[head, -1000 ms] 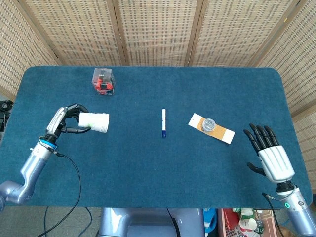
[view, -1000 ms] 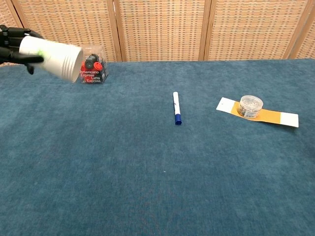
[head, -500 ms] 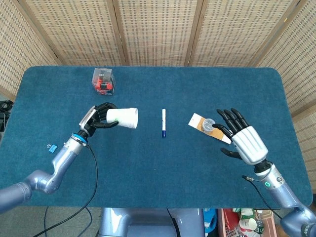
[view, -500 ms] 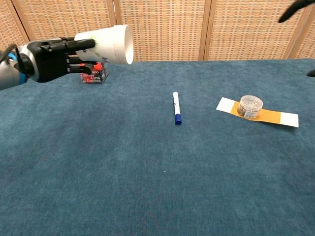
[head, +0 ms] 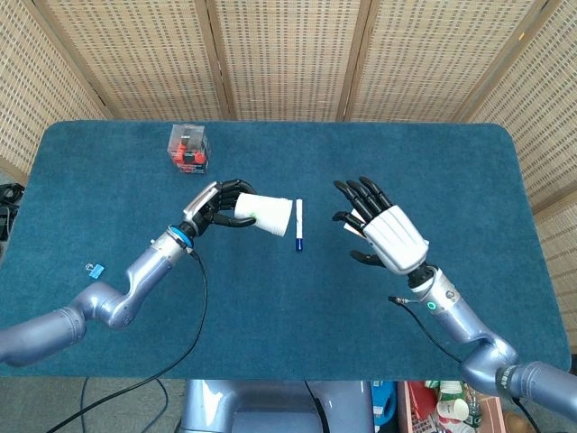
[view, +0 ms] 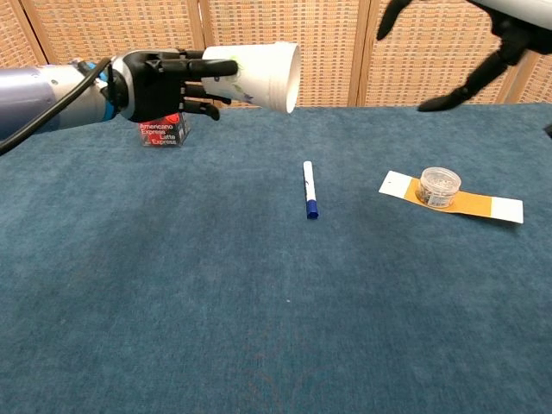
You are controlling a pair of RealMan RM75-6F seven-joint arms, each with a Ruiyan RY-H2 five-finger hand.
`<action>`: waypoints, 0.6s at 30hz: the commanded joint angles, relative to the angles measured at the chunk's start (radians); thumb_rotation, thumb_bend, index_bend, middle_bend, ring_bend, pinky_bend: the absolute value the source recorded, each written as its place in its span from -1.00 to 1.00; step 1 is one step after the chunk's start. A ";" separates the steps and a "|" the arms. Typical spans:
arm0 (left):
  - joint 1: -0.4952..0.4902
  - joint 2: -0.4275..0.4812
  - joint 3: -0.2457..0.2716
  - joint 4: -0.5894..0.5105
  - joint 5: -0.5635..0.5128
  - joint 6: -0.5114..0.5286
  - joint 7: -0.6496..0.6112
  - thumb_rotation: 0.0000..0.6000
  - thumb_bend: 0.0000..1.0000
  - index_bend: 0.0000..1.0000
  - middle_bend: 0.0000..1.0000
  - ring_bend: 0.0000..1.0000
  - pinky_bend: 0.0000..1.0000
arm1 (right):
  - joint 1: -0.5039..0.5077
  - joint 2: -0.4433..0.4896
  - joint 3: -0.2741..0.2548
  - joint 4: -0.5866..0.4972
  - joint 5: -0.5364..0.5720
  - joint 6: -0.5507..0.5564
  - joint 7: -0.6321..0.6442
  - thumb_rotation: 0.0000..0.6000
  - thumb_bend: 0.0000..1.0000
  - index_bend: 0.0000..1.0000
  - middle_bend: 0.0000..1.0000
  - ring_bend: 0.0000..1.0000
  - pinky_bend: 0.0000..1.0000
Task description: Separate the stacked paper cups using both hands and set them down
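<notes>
The left hand [head: 215, 206] grips the cups [head: 264, 215] by their base end, fingers wrapped around the narrow part, and holds them in the air above the table [head: 270, 316], near its middle and a little toward the left edge. The stack lies on its side: its long axis runs roughly level, left to right, with the open rim facing the right hand [head: 383, 230]. In the chest view the rim [view: 291, 78] shows as an oval turned toward the right side, well above the cloth. The right hand holds nothing, fingers spread and raised, palm turned down toward the table, clear of the cups across a gap; the pen [head: 298, 224] lies on the table below that gap, just under the rim. The coming move likely turns on this line-up: the free rim end points straight at the open right hand, so that hand is the one placed to close around the outer cup and pull along the axis while the left keeps the base. How many cups are nested cannot be told from either view.
</notes>
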 commanded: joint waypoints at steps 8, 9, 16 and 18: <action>-0.019 -0.039 0.000 0.007 -0.002 0.000 -0.009 1.00 -0.77 0.09 0.00 0.01 0.13 | 0.101 -0.079 0.025 0.073 -0.001 -0.029 -0.033 1.00 -0.71 -0.19 -0.87 -0.98 -0.76; -0.018 -0.041 0.001 0.006 -0.001 0.004 -0.011 1.00 -0.77 0.09 0.00 0.01 0.13 | 0.112 -0.086 0.024 0.080 -0.001 -0.036 -0.034 1.00 -0.71 -0.19 -0.87 -0.98 -0.76; -0.015 -0.056 0.009 0.003 0.003 0.015 -0.020 1.00 -0.77 0.09 0.00 0.01 0.13 | 0.167 -0.126 0.028 0.110 0.004 -0.057 -0.050 1.00 -0.61 -0.13 -0.84 -0.95 -0.74; -0.016 -0.062 0.012 0.004 0.004 0.016 -0.023 1.00 -0.77 0.08 0.00 0.01 0.13 | 0.184 -0.137 0.031 0.118 0.007 -0.062 -0.058 1.00 -0.57 -0.11 -0.83 -0.95 -0.74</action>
